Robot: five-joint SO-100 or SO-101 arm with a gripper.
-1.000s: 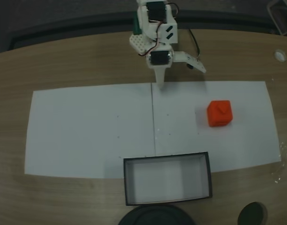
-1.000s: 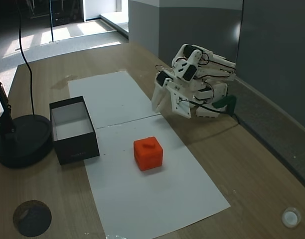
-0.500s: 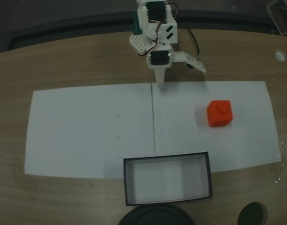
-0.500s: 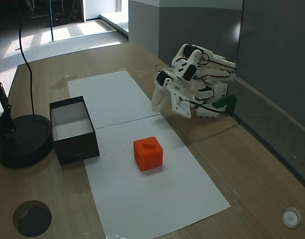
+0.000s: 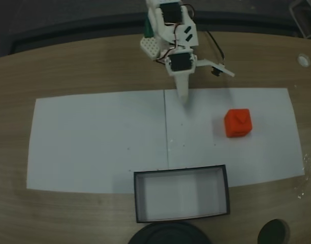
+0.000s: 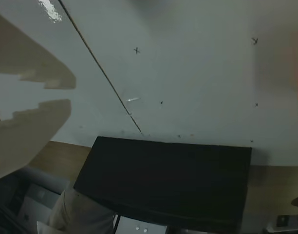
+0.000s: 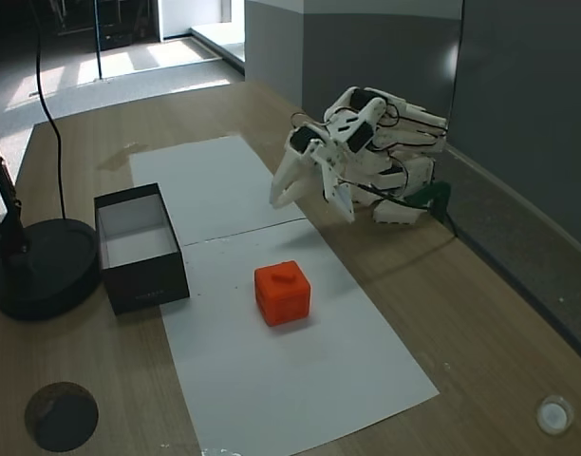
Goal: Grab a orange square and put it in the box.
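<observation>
orange square: on white paper, well apart from the box
gripper: jaws spread, empty, raised near the arm base
handling: likely light, rigid, smooth plastic
grip: flat opposite sides, avoid top knob

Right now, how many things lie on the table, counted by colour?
Orange: 1, the cube
Black: 2, the box and a round base
White: 2, two paper sheets
Total: 5
</observation>
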